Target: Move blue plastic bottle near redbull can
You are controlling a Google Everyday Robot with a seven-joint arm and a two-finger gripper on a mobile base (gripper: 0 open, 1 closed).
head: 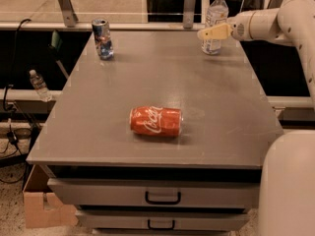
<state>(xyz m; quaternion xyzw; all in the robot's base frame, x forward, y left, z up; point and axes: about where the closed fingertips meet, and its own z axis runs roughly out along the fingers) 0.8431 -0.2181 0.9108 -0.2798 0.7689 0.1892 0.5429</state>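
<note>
Grey table (pixel 221 132): my gripper (pixel 212 33) is at the bottle (pixel 216 6); whether it has hold, I cannot tell. I'd clamp mid-body and carry it upright toward the Redbull can (pixel 102 38), well apart from the gripper.

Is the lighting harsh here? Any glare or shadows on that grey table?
Camera view: soft warm light, faint sheen on the table right of the Coca-Cola can, small shadow under it; the end effector, by the blue plastic bottle far right, is evenly lit.

End effector (pixel 205 33) beside blue plastic bottle (pixel 216 11) far right; redbull can (pixel 102 38) far left.
</note>
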